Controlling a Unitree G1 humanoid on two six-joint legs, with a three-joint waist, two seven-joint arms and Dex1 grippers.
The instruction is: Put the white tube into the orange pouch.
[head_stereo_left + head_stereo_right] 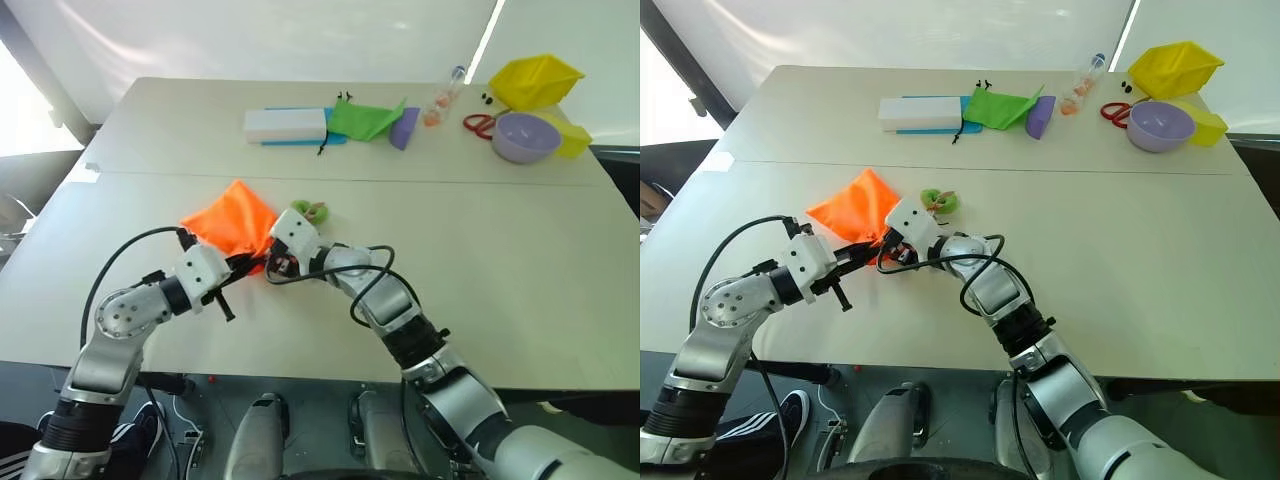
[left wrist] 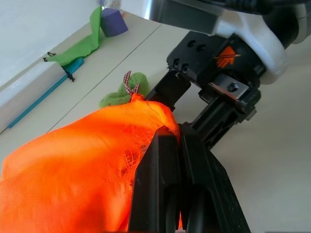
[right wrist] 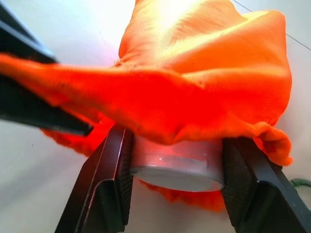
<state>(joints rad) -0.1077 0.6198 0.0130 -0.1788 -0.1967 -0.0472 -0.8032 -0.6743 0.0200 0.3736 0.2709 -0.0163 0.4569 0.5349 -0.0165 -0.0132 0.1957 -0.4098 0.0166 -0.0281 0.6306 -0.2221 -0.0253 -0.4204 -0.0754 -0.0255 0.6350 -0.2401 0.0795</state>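
Tube (image 3: 177, 165): in the right wrist view its white round end sits between the two black fingers, and the orange cloth hangs over the rest of it, so it is partly inside the mouth of the pouch.
Pouch (image 1: 235, 220): it lies on the near half of the table (image 1: 500, 290), toward the robot's left, with its mouth turned to the two grippers; one edge of the mouth is lifted.
Right gripper (image 3: 177, 194): its fingers are about half open and clamp the tube from both sides; it points to the robot's left and a little down, at the mouth of the pouch.
Left gripper (image 2: 177, 145): its fingers are pressed together on the edge of the orange cloth and hold it up; it is just beside the right gripper.
Green loop (image 1: 317, 210): a small green thing on the table, just behind the right gripper and beside the pouch.
Far side of table: white box (image 1: 286, 124) on something blue, green pouch (image 1: 365, 119), small purple thing (image 1: 404, 127), clear bottle (image 1: 445, 97), red scissors (image 1: 480, 124), purple bowl (image 1: 526, 136), yellow containers (image 1: 536, 80). All are well apart from the grippers.
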